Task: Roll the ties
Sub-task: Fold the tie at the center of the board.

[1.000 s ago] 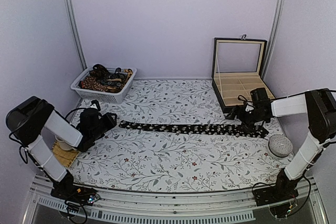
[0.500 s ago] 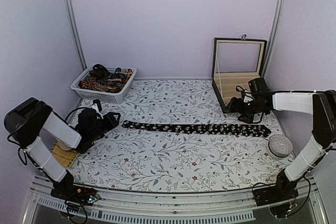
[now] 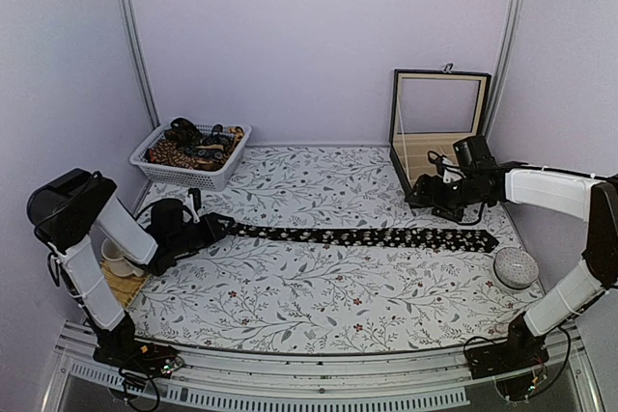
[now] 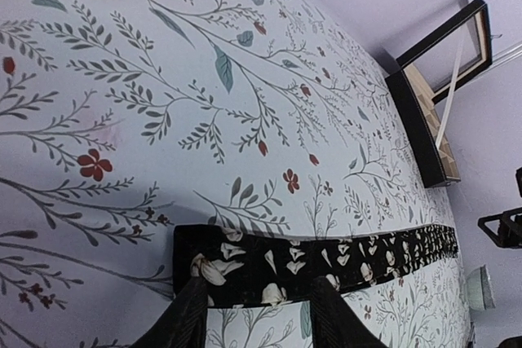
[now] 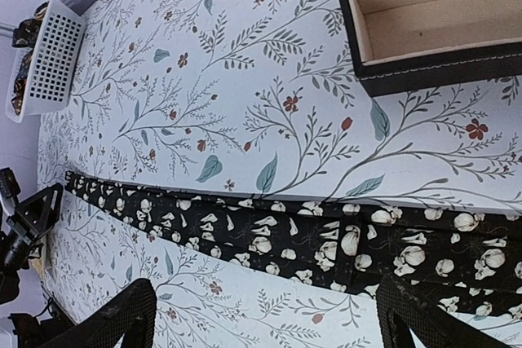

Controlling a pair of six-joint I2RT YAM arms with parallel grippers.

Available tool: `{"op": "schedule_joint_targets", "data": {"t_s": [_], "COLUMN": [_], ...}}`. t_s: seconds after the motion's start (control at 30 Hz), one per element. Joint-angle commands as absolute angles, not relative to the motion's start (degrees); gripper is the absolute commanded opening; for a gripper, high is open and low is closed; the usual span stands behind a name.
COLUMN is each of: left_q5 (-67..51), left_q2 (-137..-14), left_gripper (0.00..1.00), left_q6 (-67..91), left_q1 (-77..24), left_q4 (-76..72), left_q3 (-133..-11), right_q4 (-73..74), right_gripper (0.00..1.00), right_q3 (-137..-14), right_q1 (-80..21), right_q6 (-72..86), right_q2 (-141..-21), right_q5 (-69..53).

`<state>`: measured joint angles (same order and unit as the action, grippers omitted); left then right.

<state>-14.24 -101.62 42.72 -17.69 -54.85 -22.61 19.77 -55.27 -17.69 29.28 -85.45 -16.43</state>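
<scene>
One black tie with pale flower specks lies flat and straight across the mat, narrow end to the left. My left gripper is down at that narrow end. In the left wrist view its jaws stand apart, fingertips at the near edge of the tie, holding nothing. My right gripper hovers behind the wide end, near the case. Its fingers are spread wide above the tie. More ties are heaped in the white basket.
An open black case with tan compartments stands at the back right. A grey round object sits near the right edge. A cup on a bamboo mat is by the left arm.
My left gripper has slid right up to the tie's narrow end. My right gripper has drawn back from the wide end toward the case. The tie lies slightly further right.
</scene>
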Motion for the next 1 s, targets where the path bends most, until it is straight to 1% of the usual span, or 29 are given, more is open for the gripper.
{"op": "schedule_joint_targets", "data": {"t_s": [0.0, 0.23, 0.43, 0.57, 0.67, 0.77, 0.97], "left_q5": [-15.3, -9.4, -6.4, -6.7, -8.0, -8.9, -9.5], "left_q2": [-102.5, -101.5, -98.7, -100.5, -102.4, -103.8, -105.2], "left_gripper": [0.43, 0.43, 0.46, 0.46, 0.45, 0.42, 0.31], "left_q6": [42.9, 41.9, 41.1, 40.0, 40.7, 41.0, 40.2], "left_q1": [-17.1, -17.1, -17.2, -17.2, -17.2, -17.3, -18.3], "left_q4": [-49.2, -37.6, -41.2, -36.4, -36.0, -35.3, -30.0], "left_q3": [-25.0, -28.1, -25.6, -28.5, -29.6, -30.6, -33.8], "right_q4": [21.3, 21.5, 20.9, 20.6, 20.6, 20.9, 21.2], "right_gripper": [0.93, 0.93, 0.93, 0.94, 0.93, 0.93, 0.93], "right_q3": [-57.8, -60.4, -62.4, -63.3, -64.2, -65.3, -68.1], "right_q1": [-19.6, -23.4, -26.5, -27.5, -28.1, -28.6, -29.7], "right_q6": [28.0, 27.6, 27.2, 27.2, 27.1, 27.0, 26.9], "right_q2": [-79.1, -80.7, -83.9, -85.5, -85.9, -86.5, -87.9], "right_q5": [-16.7, -15.7, -16.4, -16.9, -17.0, -17.1, -17.6]}}
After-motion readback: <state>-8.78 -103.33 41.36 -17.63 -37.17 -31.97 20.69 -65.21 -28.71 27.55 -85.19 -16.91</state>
